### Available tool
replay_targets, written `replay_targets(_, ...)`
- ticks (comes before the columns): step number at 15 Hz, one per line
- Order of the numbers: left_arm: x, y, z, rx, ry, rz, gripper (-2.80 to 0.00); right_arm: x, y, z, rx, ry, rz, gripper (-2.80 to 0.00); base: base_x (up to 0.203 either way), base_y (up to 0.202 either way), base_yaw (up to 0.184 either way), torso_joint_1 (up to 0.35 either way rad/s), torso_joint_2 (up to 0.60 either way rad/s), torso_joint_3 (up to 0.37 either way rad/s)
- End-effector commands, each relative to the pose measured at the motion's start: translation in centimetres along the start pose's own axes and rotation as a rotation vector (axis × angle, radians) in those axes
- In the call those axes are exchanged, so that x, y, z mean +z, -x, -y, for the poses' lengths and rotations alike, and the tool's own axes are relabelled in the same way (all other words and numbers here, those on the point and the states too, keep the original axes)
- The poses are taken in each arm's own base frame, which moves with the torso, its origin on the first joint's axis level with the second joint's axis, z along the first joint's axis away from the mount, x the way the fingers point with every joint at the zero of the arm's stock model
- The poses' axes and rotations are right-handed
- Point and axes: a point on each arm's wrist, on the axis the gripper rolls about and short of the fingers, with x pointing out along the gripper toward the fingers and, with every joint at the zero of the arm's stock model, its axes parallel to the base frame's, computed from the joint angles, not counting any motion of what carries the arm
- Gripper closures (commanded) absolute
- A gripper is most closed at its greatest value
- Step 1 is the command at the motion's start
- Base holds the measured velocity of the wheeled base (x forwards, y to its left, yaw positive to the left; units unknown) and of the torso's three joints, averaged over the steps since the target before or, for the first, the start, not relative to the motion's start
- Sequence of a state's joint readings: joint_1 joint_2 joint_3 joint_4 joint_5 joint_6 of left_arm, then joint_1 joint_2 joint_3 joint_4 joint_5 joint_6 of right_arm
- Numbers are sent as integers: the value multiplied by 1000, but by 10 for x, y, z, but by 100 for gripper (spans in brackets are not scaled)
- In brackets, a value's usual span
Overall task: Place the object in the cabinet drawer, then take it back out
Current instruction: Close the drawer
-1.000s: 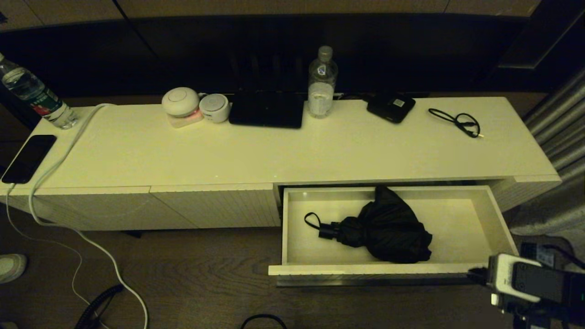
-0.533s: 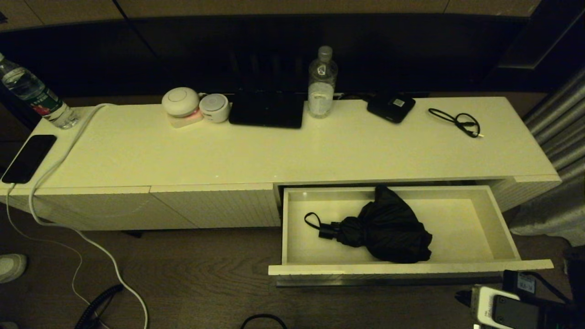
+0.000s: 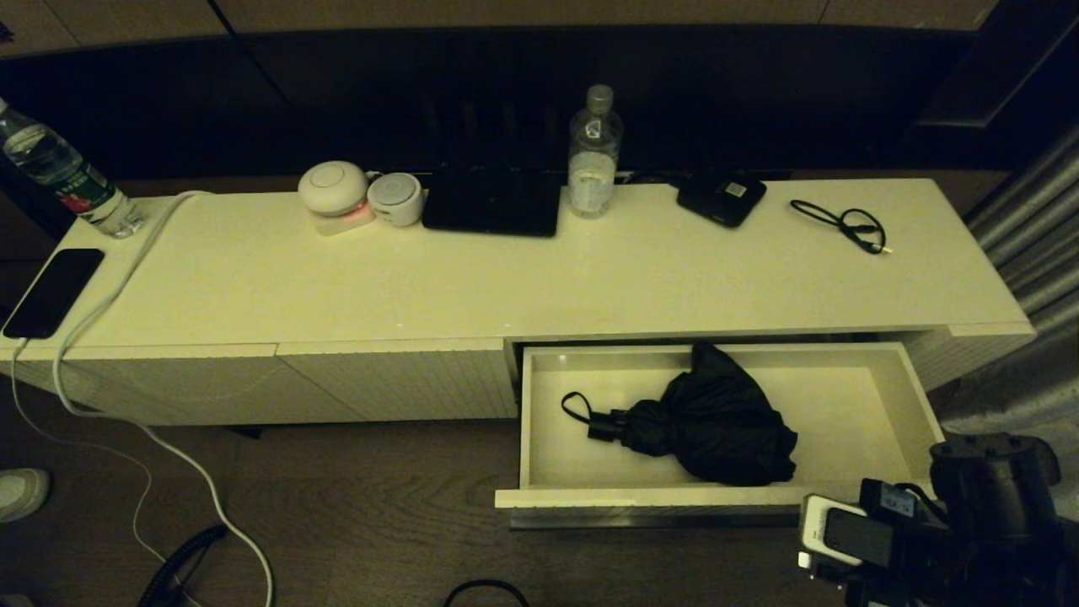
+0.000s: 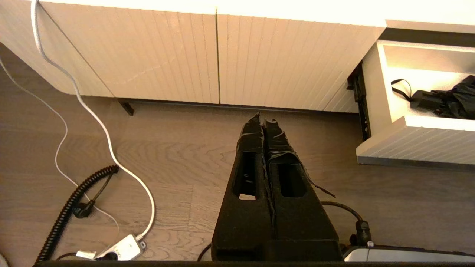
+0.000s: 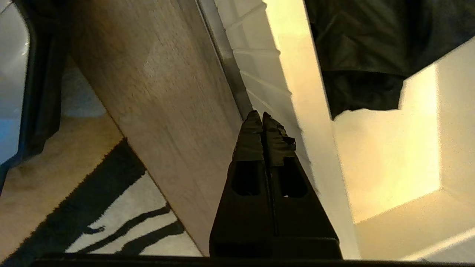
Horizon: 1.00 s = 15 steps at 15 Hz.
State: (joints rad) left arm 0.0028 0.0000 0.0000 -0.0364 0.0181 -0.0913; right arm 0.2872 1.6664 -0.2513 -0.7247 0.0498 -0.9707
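The cabinet drawer [image 3: 851, 405] stands pulled out at the right of the low cream cabinet. The black umbrella [image 3: 716, 421] lies inside it, handle and wrist loop [image 3: 577, 407] pointing left. My right arm [image 3: 978, 497] is low at the drawer's front right corner. In the right wrist view my right gripper [image 5: 262, 114] is shut and empty, its tips beside the drawer's ribbed front [image 5: 252, 55], with the umbrella's fabric [image 5: 363, 48] beyond the rim. My left gripper [image 4: 262, 118] is shut and empty above the floor, before the closed ribbed panels [image 4: 282, 63]; the drawer [image 4: 419, 142] and umbrella [image 4: 452, 102] lie off to one side.
On the cabinet top stand a water bottle [image 3: 594, 152], a flat black box with a label [image 3: 721, 198], a thin black cable [image 3: 843, 223], a dark slab [image 3: 493, 202] and round white devices [image 3: 333, 190]. A phone [image 3: 50, 291] and white cord [image 3: 110, 295] are at the left end.
My right arm has shifted left along the drawer front, coming down low at its right corner. The drawer and umbrella have not moved.
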Motion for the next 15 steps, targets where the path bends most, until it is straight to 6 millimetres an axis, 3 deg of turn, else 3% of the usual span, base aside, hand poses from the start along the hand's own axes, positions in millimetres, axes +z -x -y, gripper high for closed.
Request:
replay_targets(1,0,0,0,0,1,2,0,-4,-26,-5,42,-19,-44,0,0,0,0,0,0,0)
replay_targets(7,0,0,0,0,1,2,0,2,-52,-2,-103,-60,-24,0,0,0,0,0,0,0)
replay_targets(15,0,0,0,0,1,1,0,13,-56,5,-235,-91,1,0,0,0,0,0,0,0)
